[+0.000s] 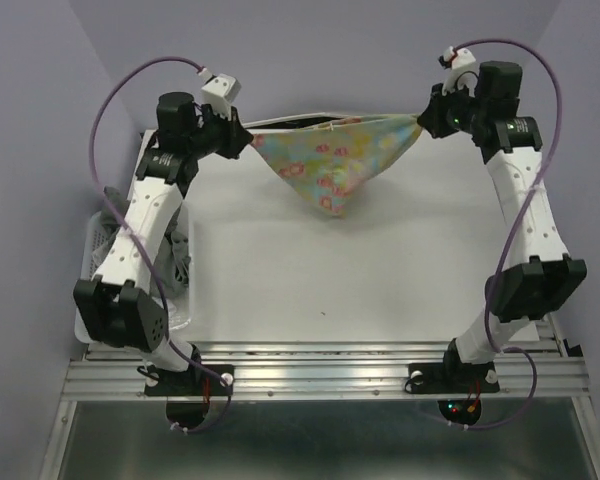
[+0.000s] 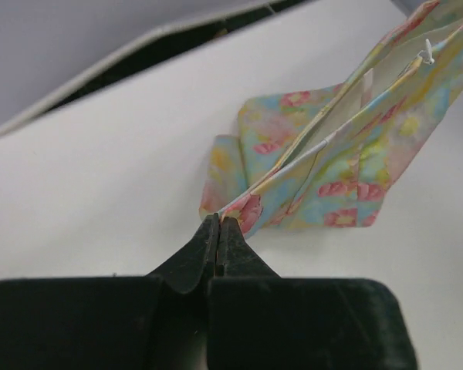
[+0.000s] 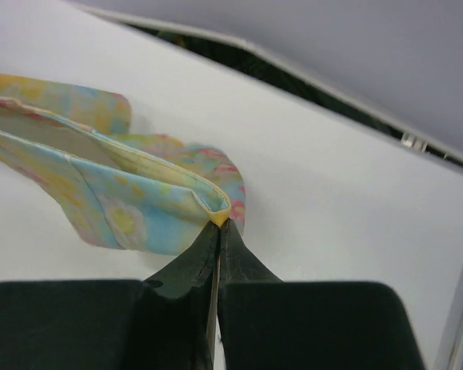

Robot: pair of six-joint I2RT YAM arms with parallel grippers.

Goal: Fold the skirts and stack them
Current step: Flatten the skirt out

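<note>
A small pastel floral skirt hangs stretched between my two grippers over the far part of the white table, sagging to a point in the middle. My left gripper is shut on its left corner; in the left wrist view the cloth runs away from the closed tips. My right gripper is shut on the right corner, where the yellow hem sits pinched at the tips. Grey cloth lies in the basket at the left, partly hidden by my left arm.
A white slatted basket stands at the table's left edge, under my left arm. The table's far edge meets a dark gap before the back wall. An aluminium rail carries both arm bases at the near edge.
</note>
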